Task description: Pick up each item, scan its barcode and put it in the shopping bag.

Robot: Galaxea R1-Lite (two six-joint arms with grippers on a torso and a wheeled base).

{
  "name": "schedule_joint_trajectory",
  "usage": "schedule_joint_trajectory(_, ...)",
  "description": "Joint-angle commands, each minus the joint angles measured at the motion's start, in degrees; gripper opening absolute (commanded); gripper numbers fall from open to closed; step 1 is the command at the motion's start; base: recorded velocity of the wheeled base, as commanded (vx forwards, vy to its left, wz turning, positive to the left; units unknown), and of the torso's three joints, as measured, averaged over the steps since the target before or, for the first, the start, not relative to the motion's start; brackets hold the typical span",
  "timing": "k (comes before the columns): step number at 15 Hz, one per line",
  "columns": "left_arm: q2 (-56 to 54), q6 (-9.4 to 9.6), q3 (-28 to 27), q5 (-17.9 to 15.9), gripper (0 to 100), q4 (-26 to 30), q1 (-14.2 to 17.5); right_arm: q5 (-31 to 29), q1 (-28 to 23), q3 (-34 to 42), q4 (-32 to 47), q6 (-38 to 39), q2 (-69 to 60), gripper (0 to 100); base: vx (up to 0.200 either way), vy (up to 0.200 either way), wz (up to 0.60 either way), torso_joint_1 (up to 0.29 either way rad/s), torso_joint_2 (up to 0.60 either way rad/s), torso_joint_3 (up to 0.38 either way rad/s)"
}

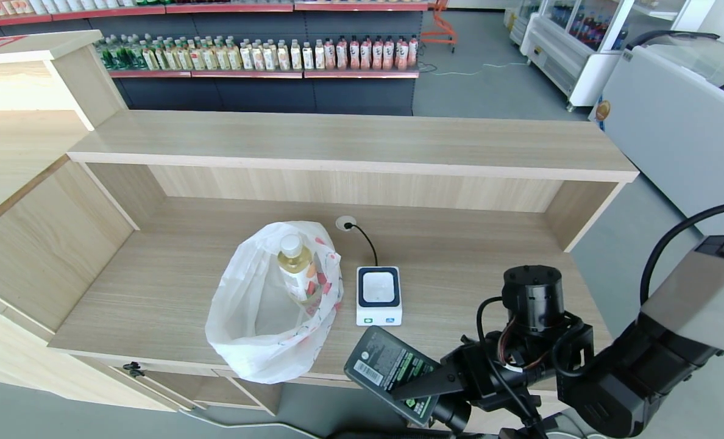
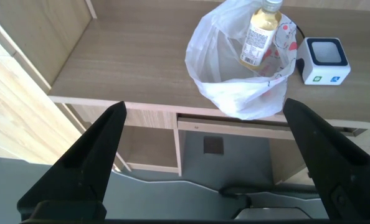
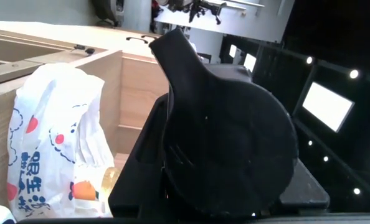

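Head view first: what is the right pincer (image 1: 412,390) holding?

It is closed on a flat, dark packet (image 1: 379,361). The packet has a green printed panel and a white barcode sticker near one corner. It is tilted, with the printed face up.

And where is that from the scanner (image 1: 378,294)?

Nearer the robot than the scanner, out past the front edge of the surface (image 1: 472,256), and in the air rather than resting on anything. The scanner itself is a small white box with a dark-framed window on top. A black cable (image 1: 365,239) runs from behind it to a round hole in the surface.

What about the shopping bag (image 1: 258,329)?

It is thin white plastic with red and blue print, and its mouth is wide open. It stands just beside the scanner on the robot's left, and its lower part sags over the front edge. It does not touch the scanner.

Anything in it?

One bottle (image 1: 296,271) with a white cap, a pale yellow drink and a paper label. It leans against the bag wall on the scanner's side.

And the left pincer (image 2: 203,165)?

Its fingers (image 2: 88,165) are spread wide with nothing between them. It sits above and in front of the surface's edge, well apart from the scanner — the left wrist view looks down past it at the bag.
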Motion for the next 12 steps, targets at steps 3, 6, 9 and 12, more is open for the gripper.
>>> schedule_joint_trajectory(3, -0.02, -0.01, 0.01, 0.00, 100, -0.01, 0.02, -3.56, -1.21, 1.27, 13.01, 10.62, -12.04, 0, 0.000, 0.000, 0.00, 0.000, 0.00, 0.000)
schedule_joint_trajectory(6, -0.02, -0.01, 0.01, 0.00, 100, -0.01, 0.02, -13.93, -15.36, 5.31, 16.61, 27.06, -25.75, 0, 0.000, 0.000, 0.00, 0.000, 0.00, 0.000)
schedule_joint_trajectory(9, -0.02, -0.01, 0.01, 0.00, 100, -0.01, 0.02, -15.16, -27.84, 8.13, 30.85, 41.56, -31.90, 0, 0.000, 0.000, 0.00, 0.000, 0.00, 0.000)
schedule_joint_trajectory(12, -0.02, -0.01, 0.01, 0.00, 100, -0.01, 0.02, -15.16, -29.42, 4.08, 42.89, 68.72, -37.53, 0, 0.000, 0.000, 0.00, 0.000, 0.00, 0.000)
